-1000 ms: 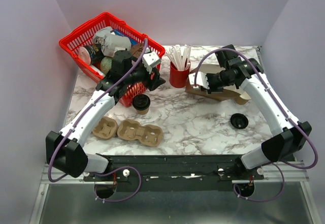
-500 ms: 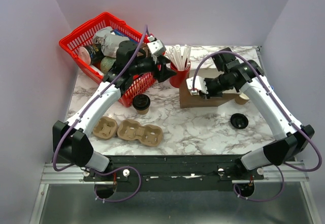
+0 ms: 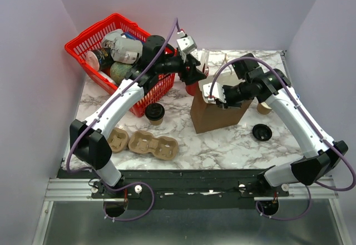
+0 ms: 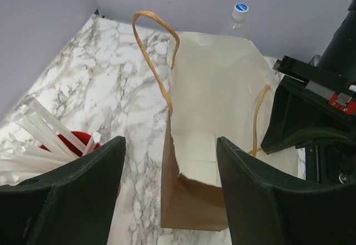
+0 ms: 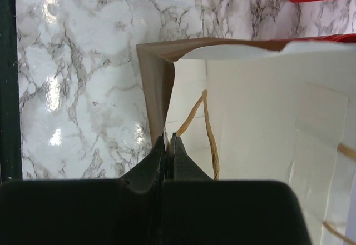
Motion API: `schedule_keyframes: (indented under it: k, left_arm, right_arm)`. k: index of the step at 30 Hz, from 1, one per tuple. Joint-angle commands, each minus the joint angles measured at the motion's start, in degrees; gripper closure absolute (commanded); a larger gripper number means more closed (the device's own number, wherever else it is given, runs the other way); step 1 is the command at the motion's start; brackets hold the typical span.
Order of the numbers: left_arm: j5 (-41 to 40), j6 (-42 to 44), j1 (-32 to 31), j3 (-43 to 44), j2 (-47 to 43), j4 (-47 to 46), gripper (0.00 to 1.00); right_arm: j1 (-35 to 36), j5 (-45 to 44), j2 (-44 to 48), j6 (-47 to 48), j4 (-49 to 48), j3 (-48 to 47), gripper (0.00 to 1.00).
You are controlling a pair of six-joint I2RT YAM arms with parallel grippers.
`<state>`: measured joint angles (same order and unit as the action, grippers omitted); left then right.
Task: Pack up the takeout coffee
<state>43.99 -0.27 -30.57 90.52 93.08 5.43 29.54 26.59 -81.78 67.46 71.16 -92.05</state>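
Observation:
The takeout coffee (image 3: 154, 112), a small brown cup with a black lid, stands on the marble table in front of the red basket, apart from both grippers. A brown paper bag (image 3: 214, 114) stands upright with its mouth open; it also shows in the left wrist view (image 4: 211, 89) and the right wrist view (image 5: 250, 117). My right gripper (image 3: 214, 96) is shut on the bag's rim (image 5: 167, 139). My left gripper (image 3: 194, 70) is open and empty (image 4: 169, 140), hovering over the bag's far-left edge.
A red straw cup (image 4: 72, 142) stands just left of the bag. A red basket (image 3: 100, 45) of groceries is at the back left. Cardboard cup carriers (image 3: 153, 145) lie front left. A loose black lid (image 3: 262, 132) and a lidless tan cup (image 3: 265, 108) sit right of the bag. A water bottle (image 4: 236, 17) stands by the right wall.
My right gripper has raised the bag from lying flat to standing upright. My left arm has swung right from the basket to above the straw cup and bag.

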Motion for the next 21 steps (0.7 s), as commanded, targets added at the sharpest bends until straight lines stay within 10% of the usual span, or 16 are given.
schedule_keyframes:
  k: [1, 21]
  left_arm:
    - [-2.59, 2.03, -0.98, 0.54, -0.18, 4.85, 0.26]
    - [-3.65, 7.04, -1.87, 4.40, 7.82, 9.07, 0.50]
  right_arm:
    - [0.87, 1.80, 0.92, -4.09, -3.21, 0.73, 0.98]
    - [2.10, 1.80, 0.48, -5.50, -4.27, 1.08, 0.95]
